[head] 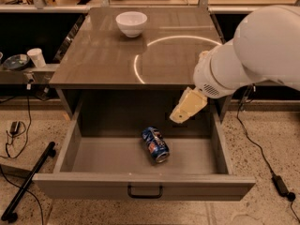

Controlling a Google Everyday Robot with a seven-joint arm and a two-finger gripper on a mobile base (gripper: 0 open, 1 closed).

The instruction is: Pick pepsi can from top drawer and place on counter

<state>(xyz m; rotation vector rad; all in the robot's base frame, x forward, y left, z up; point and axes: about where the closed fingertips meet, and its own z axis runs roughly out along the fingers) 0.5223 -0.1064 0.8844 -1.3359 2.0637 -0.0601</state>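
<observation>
Pepsi can: the pepsi can [155, 145] lay on its side near the middle of the open top drawer [93, 187], one silver end turned toward the drawer front.
Gripper: the gripper [186, 108] hung above the can and to its right rear, apart from it. How wide it stood could not be told.
Step in hand: likely the reach down to the can, with nothing gripped yet.
Doing it well: the can sat askew, so the wrist probably needed turning to close across its round body. A square descent from above seemed best, since a nudged can could roll.
Counter: the glossy grey-brown counter [103, 55] lay above and behind the can, with a white bowl [131, 22] far behind the can.
Room: speckled floor [262, 139] lay right of the can, and a paper cup [36, 57] stood on a ledge far left of the can.
</observation>
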